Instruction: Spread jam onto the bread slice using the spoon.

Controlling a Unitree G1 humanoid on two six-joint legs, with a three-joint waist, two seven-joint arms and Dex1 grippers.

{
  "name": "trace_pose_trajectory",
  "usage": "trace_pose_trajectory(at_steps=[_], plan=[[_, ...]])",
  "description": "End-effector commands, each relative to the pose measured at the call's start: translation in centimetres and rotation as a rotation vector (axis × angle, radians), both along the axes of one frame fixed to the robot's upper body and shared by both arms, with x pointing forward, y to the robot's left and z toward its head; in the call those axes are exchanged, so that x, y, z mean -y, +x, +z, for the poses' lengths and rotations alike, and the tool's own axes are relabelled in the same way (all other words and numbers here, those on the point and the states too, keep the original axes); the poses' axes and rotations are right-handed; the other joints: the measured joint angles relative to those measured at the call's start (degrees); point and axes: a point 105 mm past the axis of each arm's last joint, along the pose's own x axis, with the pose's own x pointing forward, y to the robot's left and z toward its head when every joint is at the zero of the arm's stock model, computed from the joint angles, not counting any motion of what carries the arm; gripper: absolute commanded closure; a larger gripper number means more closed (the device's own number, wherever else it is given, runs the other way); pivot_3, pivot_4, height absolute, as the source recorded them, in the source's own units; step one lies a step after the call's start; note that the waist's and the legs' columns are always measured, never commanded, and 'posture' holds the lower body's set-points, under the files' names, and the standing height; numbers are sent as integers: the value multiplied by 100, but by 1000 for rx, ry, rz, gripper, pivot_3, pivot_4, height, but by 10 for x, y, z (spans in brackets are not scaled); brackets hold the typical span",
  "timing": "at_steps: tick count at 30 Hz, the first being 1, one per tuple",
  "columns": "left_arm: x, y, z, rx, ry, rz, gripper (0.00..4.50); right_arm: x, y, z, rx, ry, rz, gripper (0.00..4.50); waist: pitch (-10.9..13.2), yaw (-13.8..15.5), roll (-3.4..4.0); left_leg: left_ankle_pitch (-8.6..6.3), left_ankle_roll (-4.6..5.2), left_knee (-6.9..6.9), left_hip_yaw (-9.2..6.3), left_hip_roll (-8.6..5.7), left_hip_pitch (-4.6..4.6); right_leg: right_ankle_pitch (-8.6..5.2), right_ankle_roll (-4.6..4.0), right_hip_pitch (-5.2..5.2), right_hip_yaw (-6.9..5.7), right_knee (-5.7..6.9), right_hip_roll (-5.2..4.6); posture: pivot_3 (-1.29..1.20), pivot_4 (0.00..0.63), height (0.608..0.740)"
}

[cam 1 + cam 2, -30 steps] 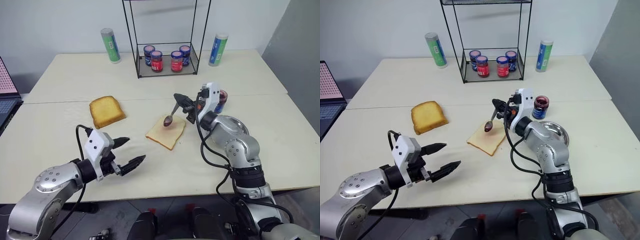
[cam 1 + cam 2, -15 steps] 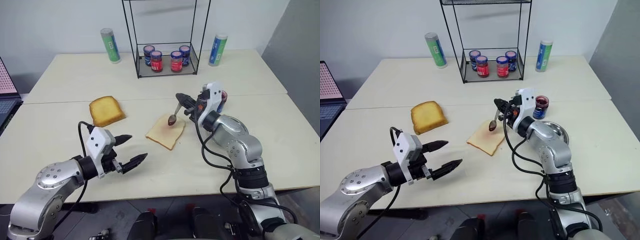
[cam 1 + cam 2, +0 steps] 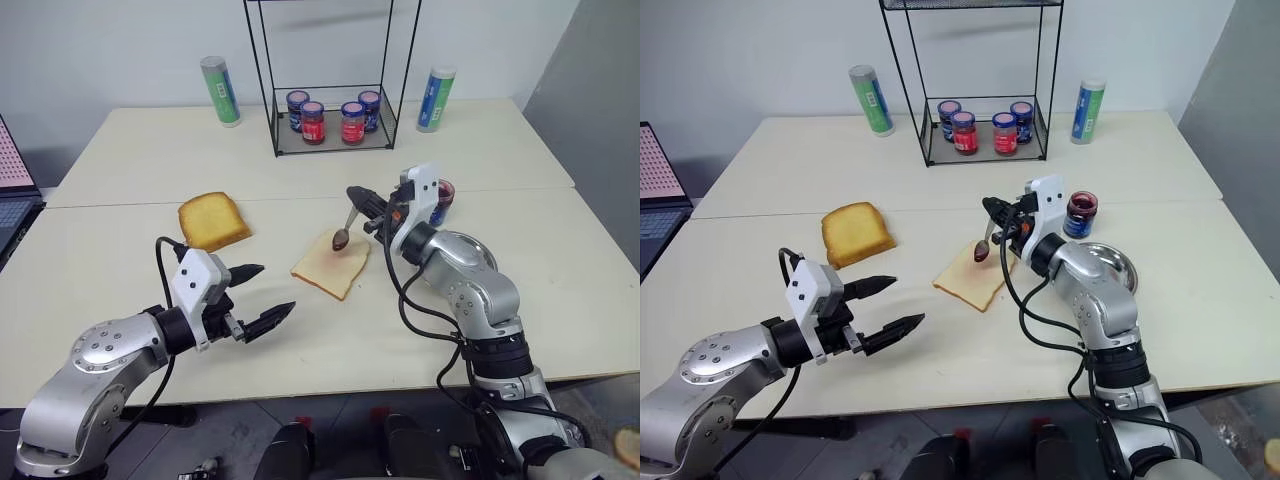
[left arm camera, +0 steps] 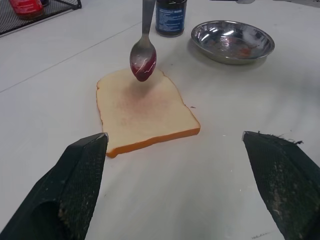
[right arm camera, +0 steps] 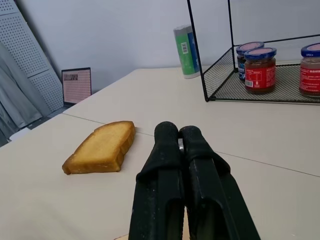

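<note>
Dark red jam [image 4: 142, 67] loads the spoon [image 3: 346, 226] clamped in the right gripper [image 3: 361, 197], now tipped steeper over the bread slice's [image 3: 331, 265] far edge, spreading barely begun, left gripper [image 3: 258, 296] spread idle

A pale cream table [image 3: 140, 160] carries everything. Near its middle lies the bread slice [image 3: 329, 266], flat on the top. Toward the left edge from it lies a thicker golden toasted slice [image 3: 213, 222]. At the middle of the far edge stands a black wire rack [image 3: 335, 135]. A green tube [image 3: 221, 91] stands upright toward the far left corner, and a second tube [image 3: 436, 99] toward the far right corner. Toward the right edge sit a blue-labelled jar [image 3: 1081, 214] and, just in front of it, a round steel dish [image 3: 1110, 265].
</note>
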Motion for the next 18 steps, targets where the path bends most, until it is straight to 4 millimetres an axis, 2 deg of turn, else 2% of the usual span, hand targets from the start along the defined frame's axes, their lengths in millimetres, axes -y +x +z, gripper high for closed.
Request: trace_pose_trajectory(at_steps=[1,14,18], plan=[[2,0,6,29,7,-26,0,-7,-12,15,115,-41,47,4420,0,0,0,0,0,0,1,0,0,0,0,0,0,0,0,0,150,740],[4,0,7,35,5,-36,0,0,-8,17,99,-7,17,4420,0,3,0,0,0,0,-2,0,0,0,0,0,0,0,0,0,150,740],[4,2,9,40,3,-32,0,-5,-10,20,110,-11,37,4420,0,3,0,0,0,0,-2,0,0,0,0,0,0,0,0,0,150,740]])
